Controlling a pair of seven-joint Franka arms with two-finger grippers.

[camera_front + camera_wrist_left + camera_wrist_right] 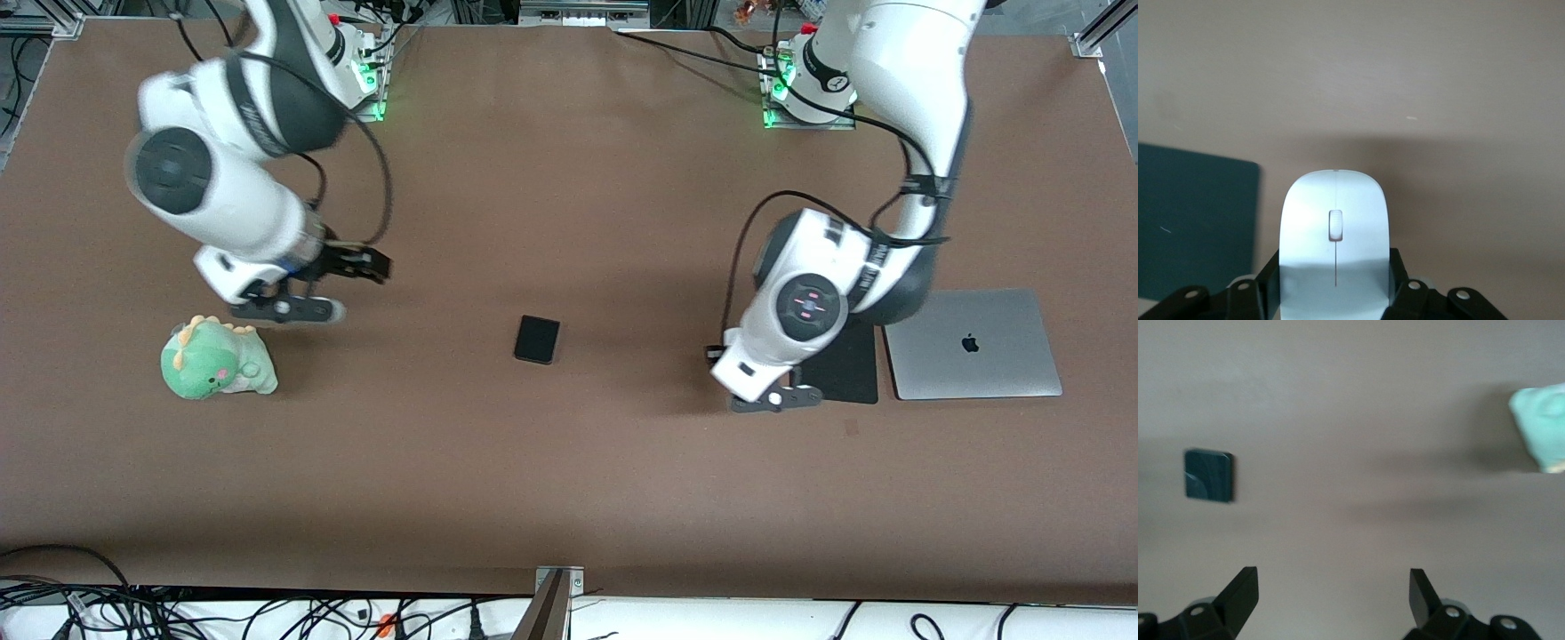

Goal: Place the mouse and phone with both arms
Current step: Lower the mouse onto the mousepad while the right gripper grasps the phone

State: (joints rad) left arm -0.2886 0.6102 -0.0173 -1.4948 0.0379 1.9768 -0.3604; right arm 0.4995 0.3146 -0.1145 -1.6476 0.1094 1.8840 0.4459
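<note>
The left gripper (1335,297), low at the right of the front frame beside the large black rectangular mouse pad (845,364), clamps the glossy white oval mouse (1335,233). The right gripper (1333,595), fingers spread and empty, hangs at the frame's left above the green plush dinosaur (216,358). The small black slab phone (537,340) lies at mid-frame on the brown table (569,480). Judged next: set the mouse on the pad; the right gripper reaches for the phone. A closed silver laptop (973,344) sits beside the pad.

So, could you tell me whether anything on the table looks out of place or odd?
Only the green plush dinosaur near the right gripper seems unrelated among the phone, laptop and mouse pad; nothing looks spilled or damaged.
</note>
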